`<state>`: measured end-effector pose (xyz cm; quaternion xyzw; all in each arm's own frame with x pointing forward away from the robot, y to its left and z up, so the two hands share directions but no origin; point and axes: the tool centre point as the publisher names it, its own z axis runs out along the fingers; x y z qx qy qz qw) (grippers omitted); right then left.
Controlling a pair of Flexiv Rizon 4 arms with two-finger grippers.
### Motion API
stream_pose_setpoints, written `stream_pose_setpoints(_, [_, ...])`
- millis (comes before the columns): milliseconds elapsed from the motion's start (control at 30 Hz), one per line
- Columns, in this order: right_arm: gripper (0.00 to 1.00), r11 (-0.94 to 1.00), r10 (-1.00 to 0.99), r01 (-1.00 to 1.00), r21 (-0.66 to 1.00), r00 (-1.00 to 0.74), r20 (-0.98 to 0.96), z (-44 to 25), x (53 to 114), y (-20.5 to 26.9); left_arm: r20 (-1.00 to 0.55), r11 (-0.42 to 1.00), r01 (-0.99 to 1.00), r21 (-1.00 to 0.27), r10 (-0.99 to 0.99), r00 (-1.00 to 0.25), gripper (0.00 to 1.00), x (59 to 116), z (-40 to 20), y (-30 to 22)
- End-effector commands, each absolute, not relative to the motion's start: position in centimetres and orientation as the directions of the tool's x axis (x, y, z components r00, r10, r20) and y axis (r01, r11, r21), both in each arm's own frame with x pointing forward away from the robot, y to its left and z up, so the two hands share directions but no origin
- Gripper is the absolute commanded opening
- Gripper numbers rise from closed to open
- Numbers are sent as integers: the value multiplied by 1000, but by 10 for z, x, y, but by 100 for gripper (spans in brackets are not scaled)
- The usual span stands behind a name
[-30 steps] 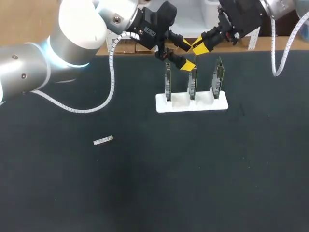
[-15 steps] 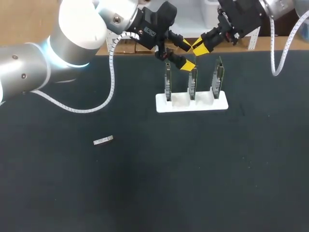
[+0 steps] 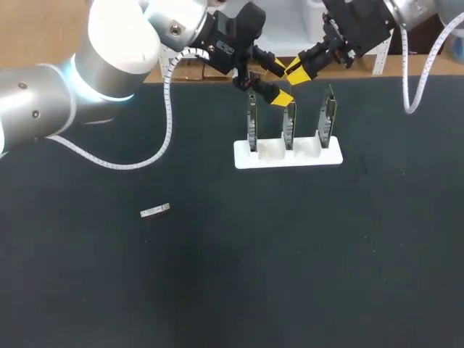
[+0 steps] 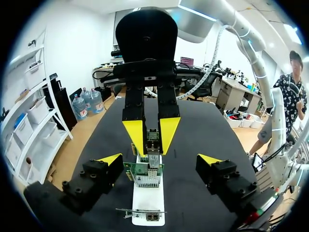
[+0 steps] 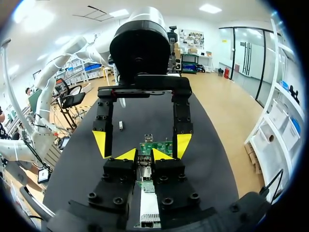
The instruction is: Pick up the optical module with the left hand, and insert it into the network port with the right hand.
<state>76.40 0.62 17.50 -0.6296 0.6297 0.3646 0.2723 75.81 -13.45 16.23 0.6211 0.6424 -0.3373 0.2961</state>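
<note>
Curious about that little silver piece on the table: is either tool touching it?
No, the silver piece lies alone, well away from the left tool and right tool over the white stand.

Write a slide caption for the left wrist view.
Open left gripper faces the right gripper holding an optical module at the middle circuit board in the white holder.

A small shift of the right arm (image 3: pixel 362 25) toward nine o'clock in the head view since a second ago, nearly all of it within the last half second. With it, the right gripper (image 3: pixel 297 70) and the module (image 4: pixel 153 145) pinched between its fingers, carried a little nearer to the left gripper (image 3: pixel 280 81) above the middle board (image 3: pixel 289 127). Likewise a slight swing toward nine o'clock of the white cable (image 3: pixel 403 87) hanging from that arm.
</note>
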Motion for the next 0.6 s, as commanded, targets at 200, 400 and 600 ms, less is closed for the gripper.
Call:
stream_pose_setpoints(200, [0, -60, -598, -991, 121, -61, -799, 174, 767, 7, -800, 2, 998, -63, 598, -52, 100, 757, 162, -134])
stream_pose_setpoints(400, [0, -75, -600, -989, 126, -57, -798, 173, 769, 6, -800, 2, 998, -63, 598, -52, 100, 757, 162, -134])
stream_pose_setpoints(600, [0, -90, -599, -988, 127, -48, -799, 173, 771, 4, -800, 2, 998, -63, 598, -52, 100, 757, 162, -134])
